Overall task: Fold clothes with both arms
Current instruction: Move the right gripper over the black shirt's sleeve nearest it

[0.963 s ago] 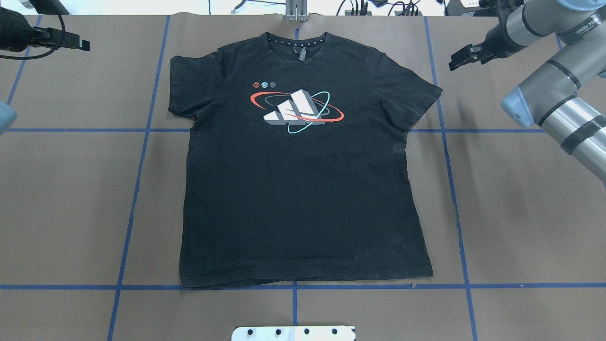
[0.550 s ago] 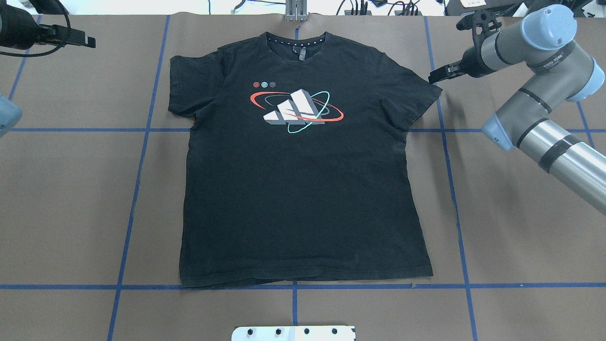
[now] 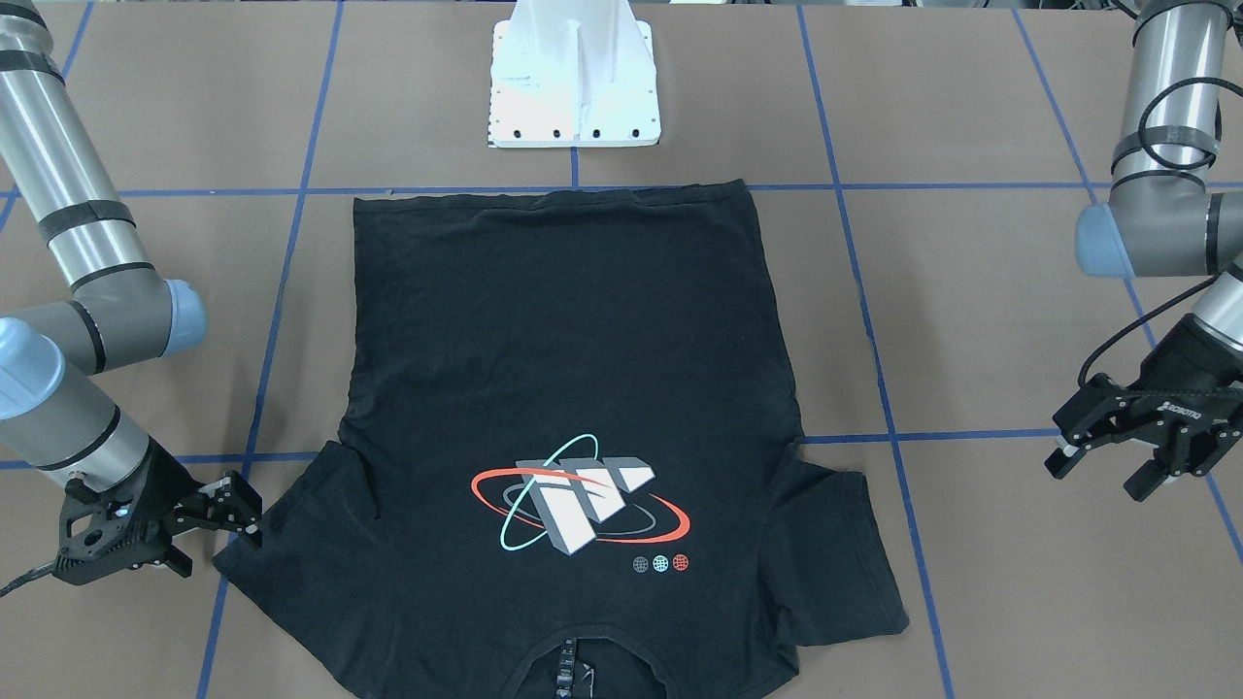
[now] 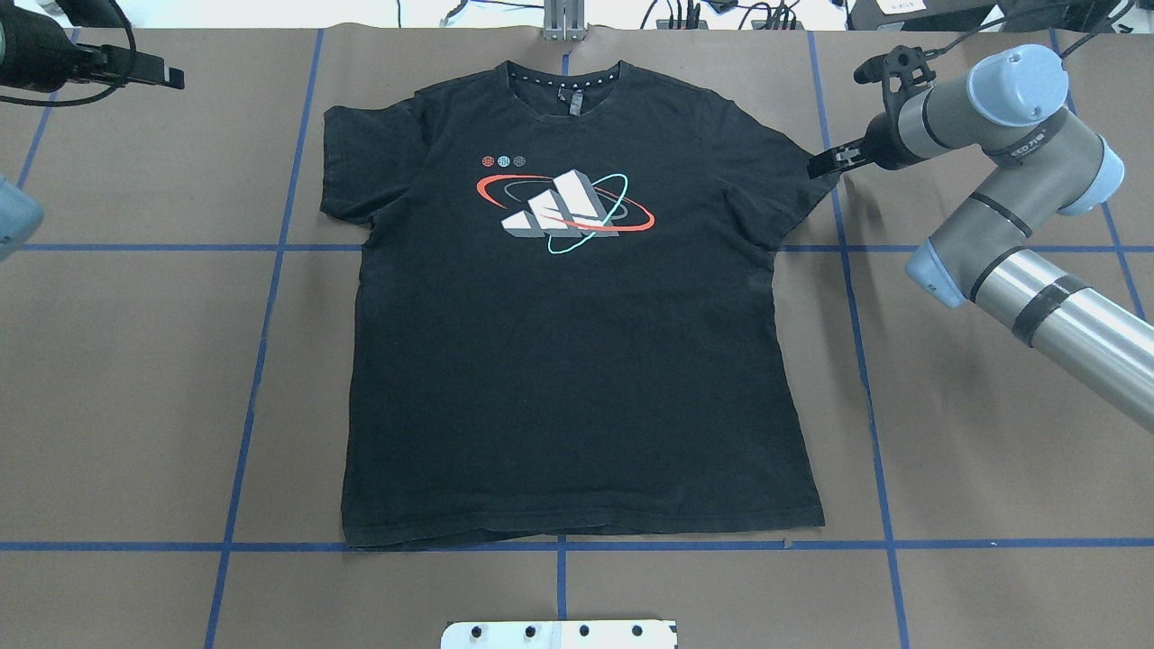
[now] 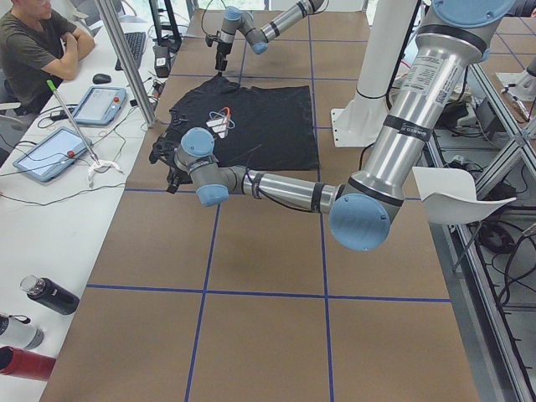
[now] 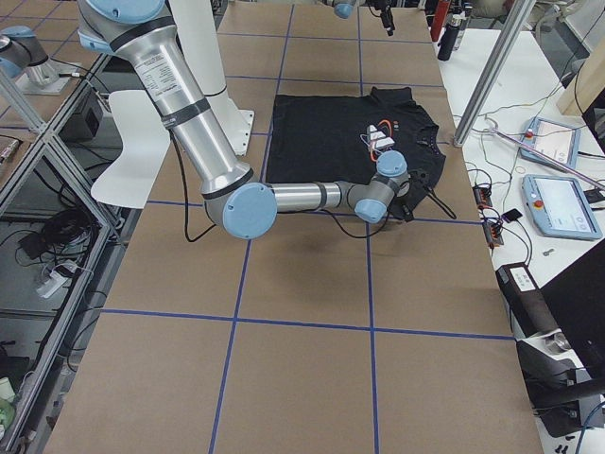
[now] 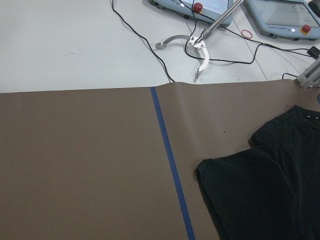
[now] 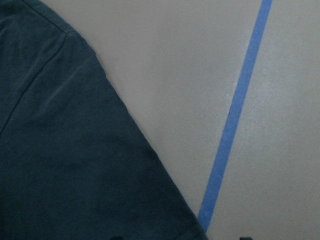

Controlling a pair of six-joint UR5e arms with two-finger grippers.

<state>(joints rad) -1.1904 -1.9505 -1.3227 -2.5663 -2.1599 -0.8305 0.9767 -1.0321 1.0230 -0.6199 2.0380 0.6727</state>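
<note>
The clothes are one black T-shirt (image 4: 577, 361) lying flat and logo-up on the brown table, collar at the far edge. In the front-facing view the shirt (image 3: 573, 369) has its collar nearest the camera. My right gripper (image 4: 825, 165) sits low at the tip of the shirt's right sleeve. Seen from the front, this gripper (image 3: 221, 534) is open, its jaws on either side of the sleeve corner. The right wrist view shows the sleeve (image 8: 65, 150) close up. My left gripper (image 3: 1102, 471) hovers open well off the other sleeve, holding nothing. Overhead, it (image 4: 171, 79) is at the far left.
The white base pedestal (image 3: 575, 87) stands at the robot's side of the table. Blue tape lines (image 4: 270, 270) grid the brown surface. Beyond the far edge lie cables and tablets (image 7: 280, 10) on a white bench. A person (image 5: 33, 42) sits there.
My right gripper has swung left and down from beside the table's far right area to the tip of the right sleeve. The left gripper has barely shifted. The shirt lies as before.
</note>
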